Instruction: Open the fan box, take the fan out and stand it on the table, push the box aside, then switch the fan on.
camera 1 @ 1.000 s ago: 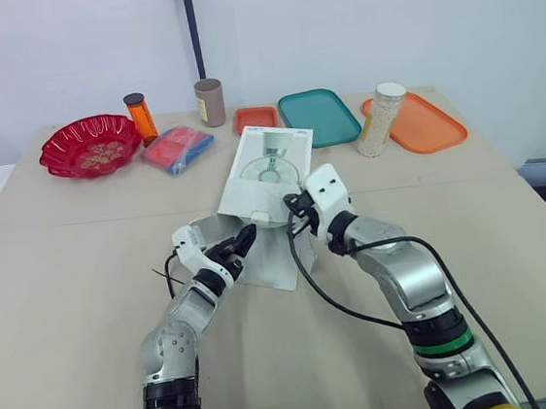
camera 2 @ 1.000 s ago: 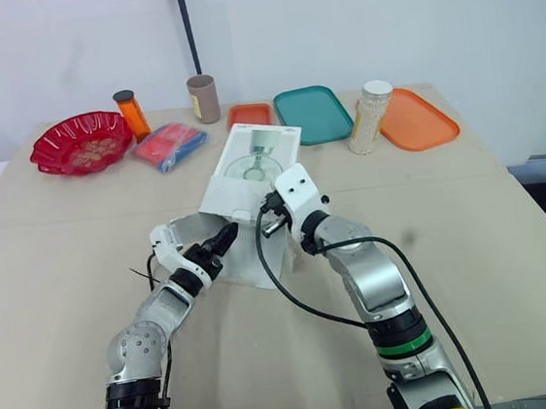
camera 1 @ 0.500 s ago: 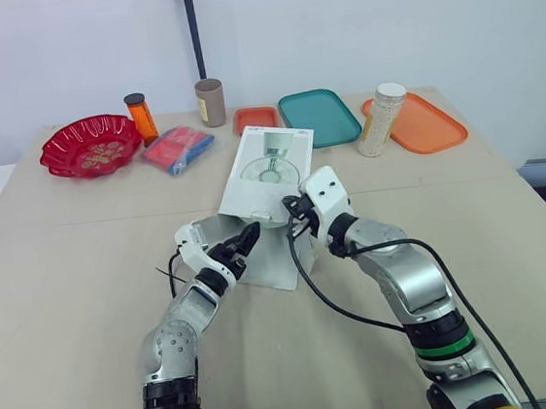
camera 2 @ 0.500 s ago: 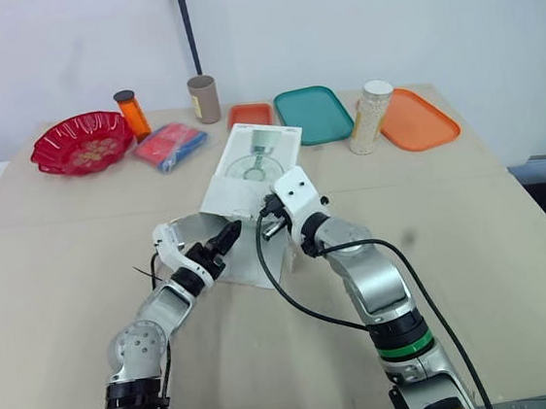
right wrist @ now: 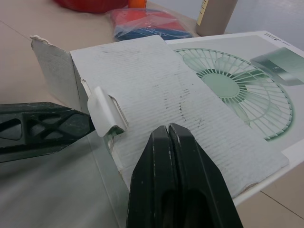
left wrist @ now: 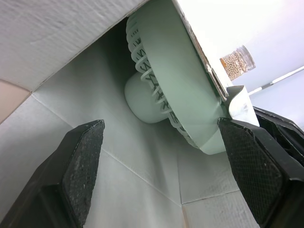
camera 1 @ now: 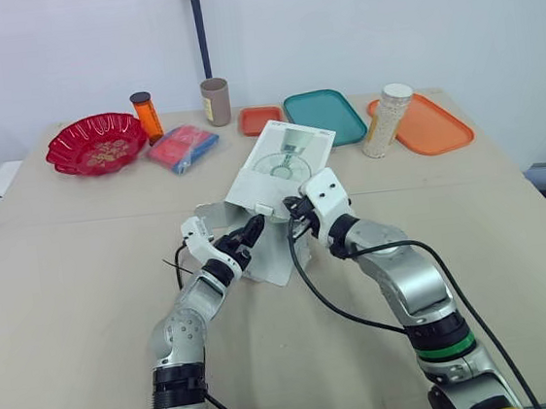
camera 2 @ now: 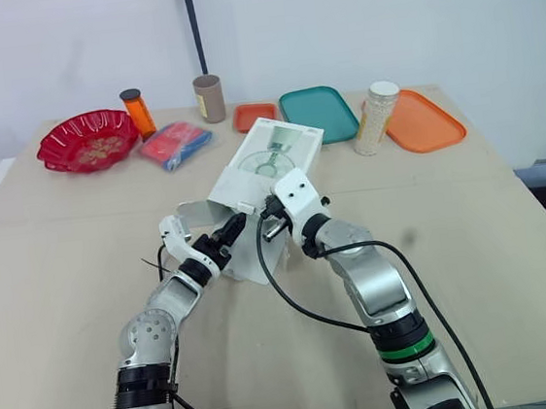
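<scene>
No readable text anywhere, tbh. The box near the middle of the bench has a fan drawing printed on its face, plus some tiny marks near its far corner that are too small to make out. No lettering can be made out on the bottle at the back edge either.

The fan box was a flat white carton with a pale green fan printed on its upper face. It lay near the middle of the counter, skewed, with its closed end pointing toward the far right corner and its open end toward the near edge. Its flaps stood spread open. Inside was the fan, pale green with a ribbed grille and a round hub, close under the upper panel.
</scene>
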